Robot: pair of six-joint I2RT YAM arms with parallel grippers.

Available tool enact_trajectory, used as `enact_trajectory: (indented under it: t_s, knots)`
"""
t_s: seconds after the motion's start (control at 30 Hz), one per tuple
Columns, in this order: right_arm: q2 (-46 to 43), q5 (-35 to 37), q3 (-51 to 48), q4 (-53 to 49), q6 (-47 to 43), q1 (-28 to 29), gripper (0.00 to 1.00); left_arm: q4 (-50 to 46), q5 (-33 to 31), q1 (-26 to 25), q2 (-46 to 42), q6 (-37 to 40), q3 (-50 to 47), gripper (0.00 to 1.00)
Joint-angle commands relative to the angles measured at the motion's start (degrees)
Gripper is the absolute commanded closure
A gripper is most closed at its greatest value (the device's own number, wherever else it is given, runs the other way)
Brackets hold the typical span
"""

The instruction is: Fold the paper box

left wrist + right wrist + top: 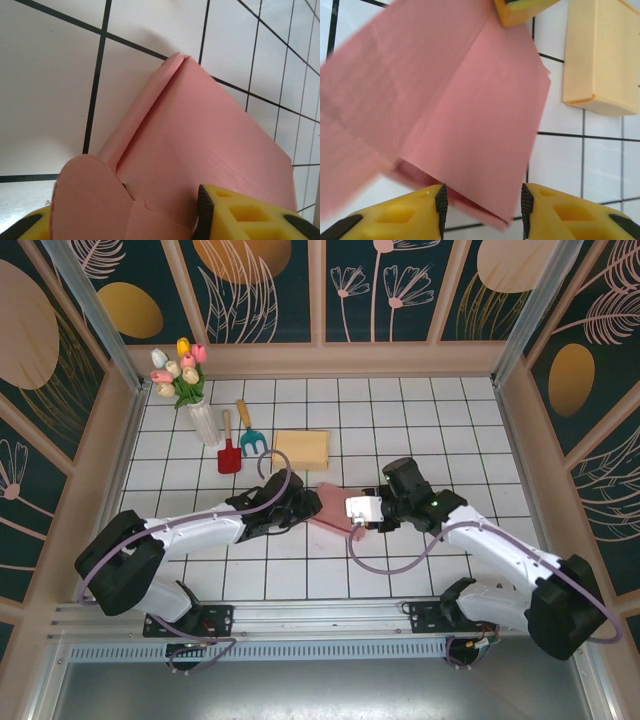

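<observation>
Well, we see the right gripper (481,205) with its two yellow fingers (395,220) spread apart. The near edge of the pink paper box (470,100) lies in the gap, and the jaws are not squeezing it. The left gripper (120,217) has its jaws apart too, with the box's round flap (90,200) and one side between them. We cannot tell if they press on it. From above, the box lies on the white tiled table (400,420), right between the two grippers. Just behind it rests a flat yellow box (302,448). Farther left we see a red shovel (229,452), a green rake (250,435) and a white vase (203,423) of tulips (180,368).
</observation>
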Motion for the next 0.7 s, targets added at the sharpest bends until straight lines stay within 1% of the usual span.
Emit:
enact_trajectory:
  t_s: [0.0, 0.1, 0.17, 0.23, 0.3, 0.33, 0.37, 0.4, 0.47, 0.5, 0.53, 0.57, 0.63, 0.67]
  knots:
    - [-5.4, 2.5, 2.6, -5.9, 0.4, 0.5, 0.51, -2.1, -1.2, -0.4, 0.7, 0.9, 0.1, 0.57]
    - [-10.4, 0.0, 4.2, -8.9, 4.4, 0.5, 0.43, -2.4, -2.3, -0.4, 0.6, 0.8, 0.1, 0.57]
    - [-13.3, -0.7, 5.3, -7.5, 9.9, 0.5, 0.43, -2.5, -2.5, -0.5, 0.5, 0.8, 0.1, 0.57]
    - [-15.6, -0.8, 5.3, -2.3, 19.5, 0.6, 0.46, -2.8, -2.7, -0.5, 0.6, 0.7, 0.4, 0.57]
    - [-16.8, -1.9, 5.3, 4.0, 33.4, 0.6, 0.46, -3.4, -3.1, -0.5, 0.6, 0.8, 0.9, 0.57]
    - [-16.8, -1.1, 5.2, 7.1, 39.2, 0.6, 0.46, -3.6, -3.3, -0.5, 0.6, 0.7, 1.0, 0.56]
    - [-16.5, 1.3, 5.3, 10.0, 48.5, 0.6, 0.46, -3.7, -3.5, -0.5, 0.5, 0.7, 1.0, 0.56]
    - [-16.0, 5.1, 5.6, 12.0, 58.6, 0.6, 0.46, -3.7, -3.6, -0.6, 0.5, 0.5, 1.0, 0.55]
    - [-14.4, 11.5, 6.1, 11.4, 75.9, 0.6, 0.49, -4.0, -4.2, -0.6, 0.4, 0.3, 1.0, 0.55]
    - [-13.6, 12.1, 5.4, 10.8, 83.0, 0.6, 0.47, -4.1, -4.4, -0.6, 0.4, 0.2, 1.0, 0.55]
    - [-13.2, 13.2, 4.1, 11.3, 89.0, 0.6, 0.46, -4.2, -4.5, -0.6, 0.4, 0.2, 0.9, 0.55]
    - [-13.1, 12.7, 1.3, 13.3, 93.9, 0.8, 0.46, -4.3, -4.5, -0.6, 0.5, 0.2, 1.0, 0.55]
    - [-13.5, 12.7, -4.9, 19.9, 99.9, 2.2, 0.44, -4.5, -4.3, -0.6, 0.5, 0.2, 1.1, 0.55]
    - [-13.8, 13.9, -8.0, 22.9, 102.5, 3.3, 0.43, -4.5, -4.2, -0.7, 0.4, 0.2, 0.9, 0.55]
